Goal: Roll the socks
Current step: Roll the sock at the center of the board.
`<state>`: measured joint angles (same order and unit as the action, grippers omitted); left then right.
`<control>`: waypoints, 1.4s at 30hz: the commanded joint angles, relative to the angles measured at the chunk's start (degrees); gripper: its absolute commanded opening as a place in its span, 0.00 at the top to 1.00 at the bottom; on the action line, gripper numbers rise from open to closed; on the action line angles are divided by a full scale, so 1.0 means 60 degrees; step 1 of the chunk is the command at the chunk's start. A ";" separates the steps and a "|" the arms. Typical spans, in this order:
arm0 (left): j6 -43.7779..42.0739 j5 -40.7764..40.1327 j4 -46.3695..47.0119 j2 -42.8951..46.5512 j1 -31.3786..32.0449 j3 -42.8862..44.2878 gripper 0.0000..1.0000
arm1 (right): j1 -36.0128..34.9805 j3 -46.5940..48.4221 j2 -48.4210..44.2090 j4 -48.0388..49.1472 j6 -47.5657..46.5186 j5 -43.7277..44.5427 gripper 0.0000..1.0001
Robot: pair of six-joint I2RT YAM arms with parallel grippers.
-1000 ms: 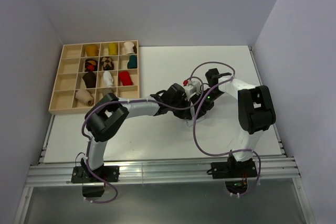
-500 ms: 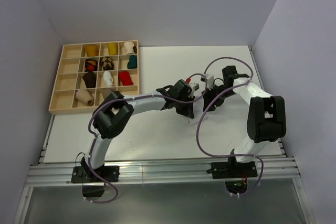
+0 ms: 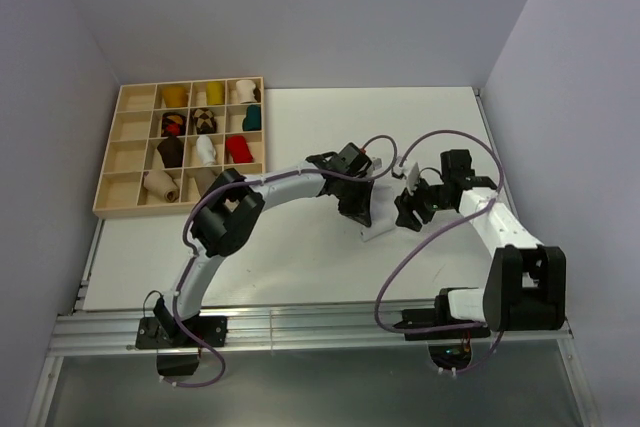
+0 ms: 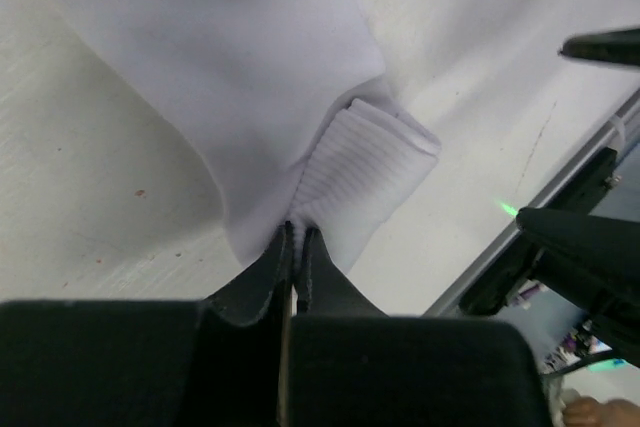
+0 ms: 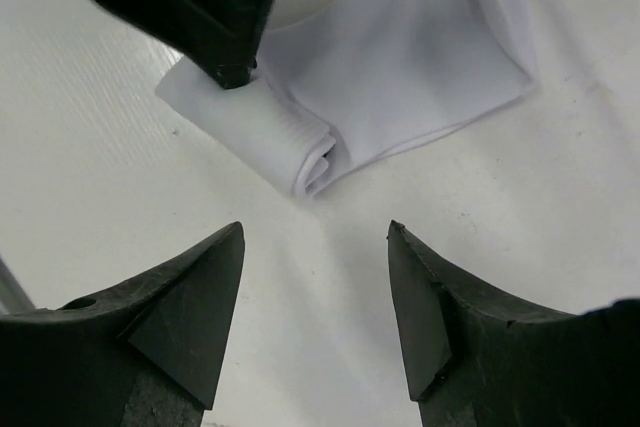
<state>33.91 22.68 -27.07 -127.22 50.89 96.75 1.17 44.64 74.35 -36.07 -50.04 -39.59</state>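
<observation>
Sock-rolling just begun: the left gripper (image 4: 295,232) pinches the started roll, and the right gripper (image 5: 315,232) waits beside it with its jaws apart.

The white sock (image 5: 400,57) lies on the table (image 3: 290,257) between the two arms, one end curled into a short roll (image 5: 275,137) and the rest flat. The left gripper is clamped on one end of that roll. The right gripper hovers near the other end, holding nothing. Next, I judge, the right gripper must catch the free end so both can turn the roll along the flat part without it springing loose.
</observation>
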 commanded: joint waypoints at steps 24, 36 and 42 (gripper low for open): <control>0.0383 0.2021 -0.1084 -0.1077 -0.0543 0.0618 1.00 | -0.5058 -0.2753 -0.1391 0.4211 -0.1108 0.4299 0.33; 0.0924 0.2212 -0.0441 -0.0639 -0.0777 0.0107 0.98 | -0.5190 -0.2738 -0.0687 0.4020 -0.0873 0.4636 0.74; 0.1028 0.1641 0.0307 0.0211 -0.1318 -0.0290 0.66 | -0.5190 -0.2665 -0.0599 0.3874 -0.0917 0.4563 0.78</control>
<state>40.05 36.29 -26.83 -130.10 45.17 95.68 -29.76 28.53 70.00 -12.84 -55.99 -12.93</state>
